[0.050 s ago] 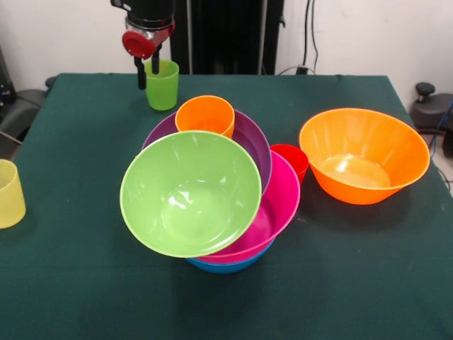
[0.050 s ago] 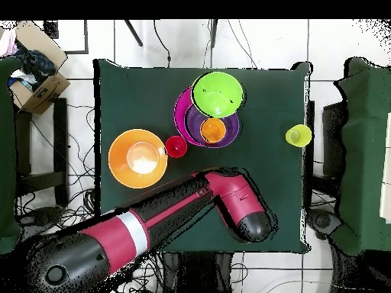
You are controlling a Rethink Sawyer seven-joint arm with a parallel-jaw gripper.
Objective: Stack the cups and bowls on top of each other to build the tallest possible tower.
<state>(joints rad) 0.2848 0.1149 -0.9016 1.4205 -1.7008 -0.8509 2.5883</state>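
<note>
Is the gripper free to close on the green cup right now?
Probably yes. The gripper hangs at the green cup, one finger at its rim, and nothing stands between them; the orange cup sits clear, nearer the camera.

A square table (image 1: 85, 297) covered in dark green cloth stands on a pale tiled floor (image 2: 336, 38). Behind it is a plain white wall (image 1: 354, 35) with thin black cables (image 1: 309, 28) hanging down. From above, many cables trail across the floor, a cardboard box (image 2: 42, 88) sits by one corner, and other tables in dark green cloth (image 2: 366, 152) flank the table.
</note>
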